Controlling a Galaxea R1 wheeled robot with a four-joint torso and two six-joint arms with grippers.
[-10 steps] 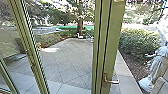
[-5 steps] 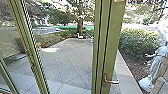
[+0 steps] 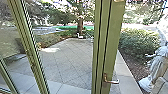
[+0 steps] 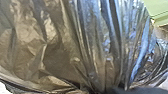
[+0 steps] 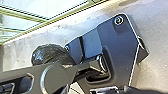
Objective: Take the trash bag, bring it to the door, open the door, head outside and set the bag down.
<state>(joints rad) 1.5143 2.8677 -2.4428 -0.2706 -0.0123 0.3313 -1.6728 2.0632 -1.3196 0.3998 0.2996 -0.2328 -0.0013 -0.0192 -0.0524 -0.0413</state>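
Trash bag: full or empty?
Looks at least partly filled: the trash bag bulges roundly in the right wrist view. How full, cannot tell.

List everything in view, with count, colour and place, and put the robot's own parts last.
Trash bag: one, dark and shiny, close to the left wrist camera
Door handle: one, metallic, on the broad green post
Green posts: several, green, framing the glass
Paving: one area, grey, beyond the posts
Tree: one near trunk, brown, past the paving
Bushes: several, green, bordering the paving
Statue-like figure: one, pale, far right in the head view
Floor: one, greyish, under the robot
Plate: one, dark, robot's
Jointed bar: one, grey, beside it
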